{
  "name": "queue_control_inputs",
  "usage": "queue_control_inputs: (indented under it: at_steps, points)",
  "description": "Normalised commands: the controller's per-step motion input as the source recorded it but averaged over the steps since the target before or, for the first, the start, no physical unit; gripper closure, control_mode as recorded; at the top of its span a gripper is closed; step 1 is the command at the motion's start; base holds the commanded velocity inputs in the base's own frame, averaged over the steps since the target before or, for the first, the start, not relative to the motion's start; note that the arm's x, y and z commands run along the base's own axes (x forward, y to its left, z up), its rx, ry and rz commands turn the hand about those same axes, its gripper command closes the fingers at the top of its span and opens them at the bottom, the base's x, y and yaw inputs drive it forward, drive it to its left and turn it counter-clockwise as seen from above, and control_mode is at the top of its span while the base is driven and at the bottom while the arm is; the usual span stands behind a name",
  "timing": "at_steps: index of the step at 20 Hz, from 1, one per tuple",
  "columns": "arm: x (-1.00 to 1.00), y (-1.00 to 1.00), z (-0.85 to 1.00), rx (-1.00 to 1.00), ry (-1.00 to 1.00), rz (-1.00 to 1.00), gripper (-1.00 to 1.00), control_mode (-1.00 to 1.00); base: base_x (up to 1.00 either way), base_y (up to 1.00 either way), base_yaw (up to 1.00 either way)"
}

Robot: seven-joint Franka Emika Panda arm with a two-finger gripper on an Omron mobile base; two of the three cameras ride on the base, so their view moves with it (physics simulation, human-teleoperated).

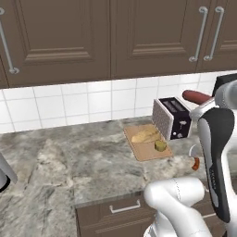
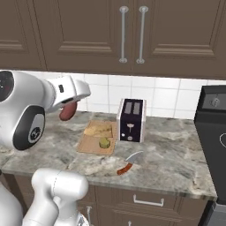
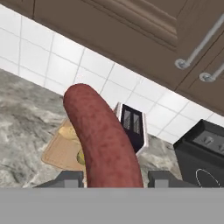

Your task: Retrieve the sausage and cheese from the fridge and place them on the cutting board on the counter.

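Dark brown wall cabinets over white tile, and below them the counter [image 1: 69, 162], grey marbled stone. From the left base view, the cutting board [image 1: 147, 142] lies flat just in front of the dark toaster [image 1: 172, 118], already carrying a pale bread-like piece [image 1: 145, 135] and a small yellowish chunk [image 1: 160, 146], which could be the cheese, though I can't be sure. The sausage [image 1: 196, 96] pokes out high beside the arm, above the toaster and clear of the counter. A knife [image 1: 195, 159] with a reddish handle sits on the stone near the board's right corner.

Over to the right base view: the sausage [image 2: 67, 111] hangs from the hand, up in the air to the left of the board [image 2: 98, 137]. The toaster [image 2: 131, 119] stands right of the board, the knife [image 2: 129, 162] in front, a dark stove [image 2: 212, 132] at far right.

Now the hand view: the gripper [image 3: 114, 179] is clamped on the sausage [image 3: 103, 140], pinched at its lower end with the long free end sticking forward. I'd call it light, slightly soft and smooth-skinned, so an end grip may let it pivot or slip; a mid-length hold would sit steadier. The board [image 3: 59, 151] lies below and ahead, bread and chunk taking much of it. The open strip looks to be the near edge, and the toaster [image 3: 132, 127] crowds the far side, so a low, careful approach seems wise.
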Motion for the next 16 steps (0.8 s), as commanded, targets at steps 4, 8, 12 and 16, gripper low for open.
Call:
queue_control_inputs:
  at_steps: [4,8,12,16]
  points:
    - [0.50,0.49,-0.53,-0.40,0.21,0.21,1.00,-1.00,0.00,0.00,0.00]
    - [0.54,0.16,-0.52,-0.28,0.23,0.35,1.00,-1.00,0.00,0.00,0.00]
    - [0.75,0.05,-0.65,-0.05,0.08,0.29,1.00,-1.00,0.00,0.00,0.00]
    - [0.72,0.00,-0.62,0.00,0.00,0.11,1.00,-1.00,0.00,0.00,0.00]
